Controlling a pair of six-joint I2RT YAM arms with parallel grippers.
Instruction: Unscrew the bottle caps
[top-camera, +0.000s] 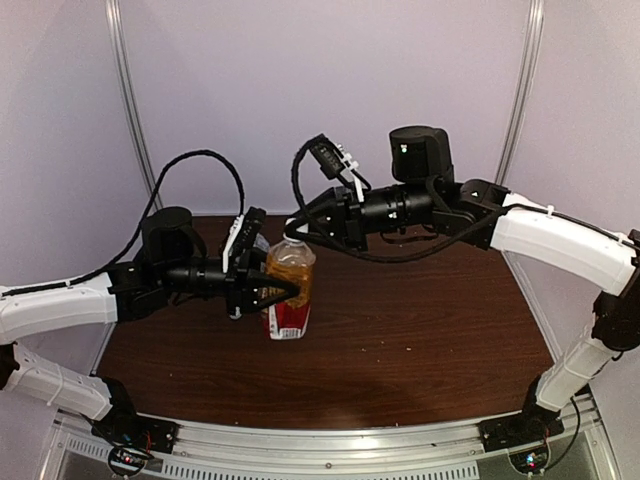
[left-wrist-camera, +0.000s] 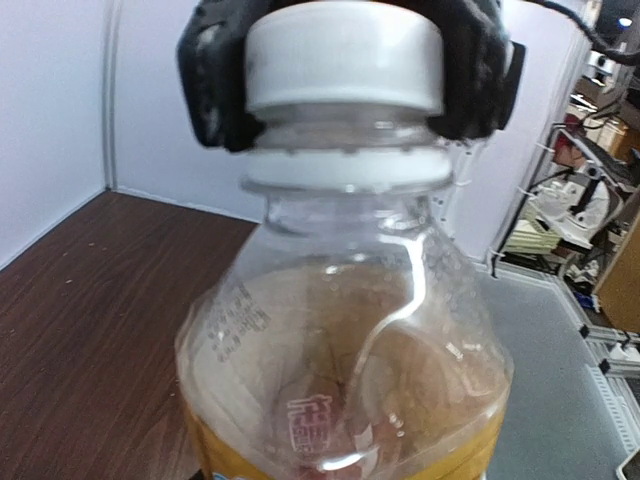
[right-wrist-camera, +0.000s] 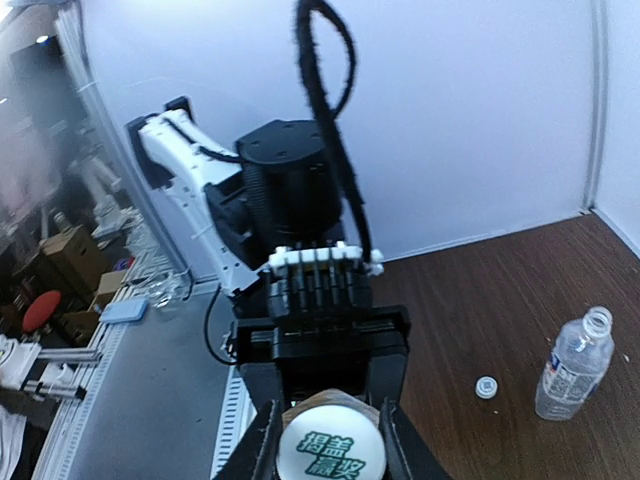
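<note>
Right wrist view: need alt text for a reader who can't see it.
The right gripper is shut on a white cap printed with green characters, at bottom centre. Behind it is the black-and-white left arm. At right, on the brown table, a clear bottle stands uncapped, a loose cap beside it.

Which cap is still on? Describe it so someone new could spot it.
Above the brown table the left gripper holds the amber bottle. The cap sits on its neck, clamped in the right gripper. Unlike the other cap, lying loose beside the open clear bottle, it tops a bottle and bears green print.
</note>
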